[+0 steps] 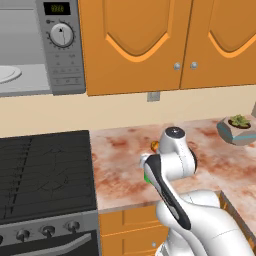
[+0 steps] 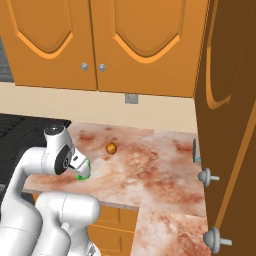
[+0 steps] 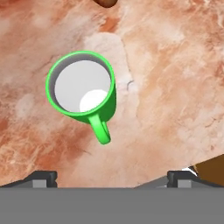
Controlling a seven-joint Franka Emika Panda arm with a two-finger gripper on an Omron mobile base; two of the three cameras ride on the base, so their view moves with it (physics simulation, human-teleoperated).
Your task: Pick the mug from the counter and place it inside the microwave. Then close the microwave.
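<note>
Here, the mug (image 3: 81, 85) is shown upright on the tabletop (image 3: 175, 87), handle pointed toward the spread pincer (image 3: 112, 177) above.

mug (image 3: 82, 85): bare counter (image 3: 175, 87) all round | orange lump (image 2: 111, 148) near, apart

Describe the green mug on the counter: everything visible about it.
The mug is bright green outside and white inside, glossy like glazed ceramic or plastic, and looks empty. It stands upright on the mottled pink counter, mouth up, with its loop handle pointing toward the claw in the hand view. The claw hangs open above it without touching. In the base views the arm hides most of it.
</note>
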